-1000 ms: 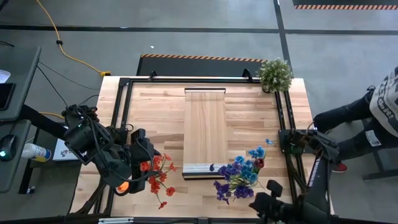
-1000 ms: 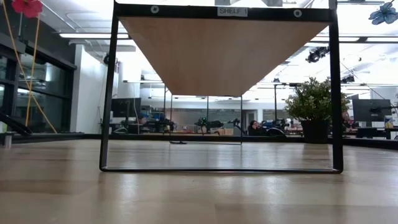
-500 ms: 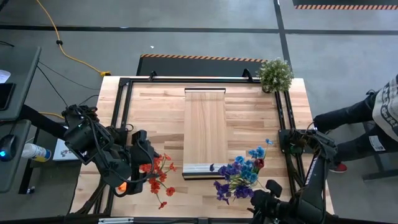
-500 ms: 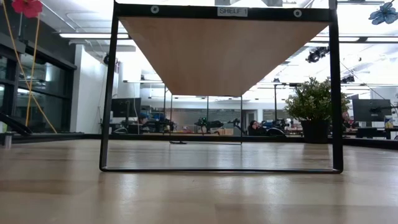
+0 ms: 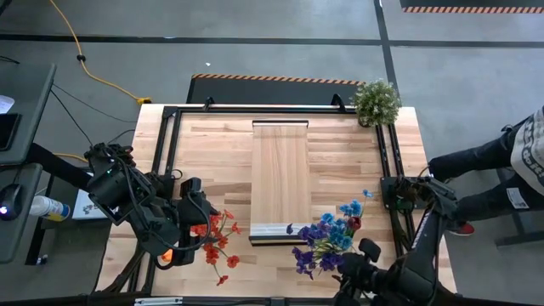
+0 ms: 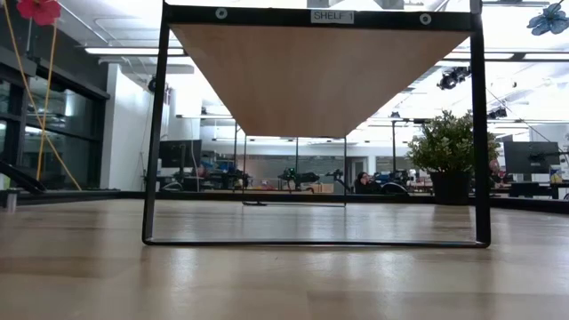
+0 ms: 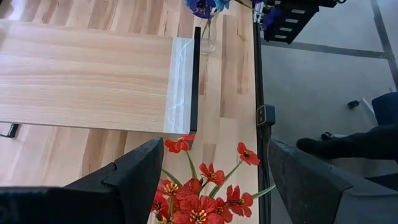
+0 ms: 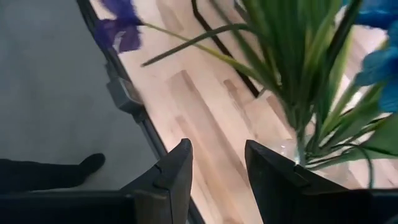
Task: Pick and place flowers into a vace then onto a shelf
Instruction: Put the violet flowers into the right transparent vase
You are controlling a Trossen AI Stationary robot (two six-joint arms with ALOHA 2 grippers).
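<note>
High view: the shelf point(image 5: 280, 174) runs down the middle of the table point(image 5: 212, 149). The left end effector point(image 5: 202, 223), off the shelf's near left corner, stands wide around the stems of the red and orange flowers point(image 5: 217, 242). Off the near right corner, blue and purple flowers point(image 5: 327, 242) stand in a glass vase point(image 8: 287, 148). The right end effector point(image 5: 355, 270), just beside it, stands narrowly parted, holding nothing.

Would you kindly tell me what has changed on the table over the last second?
The right end effector has moved along the table's near edge toward the blue and purple flowers, with its fingers parted. The left end effector by the red flowers, and the shelf, have not moved.
</note>
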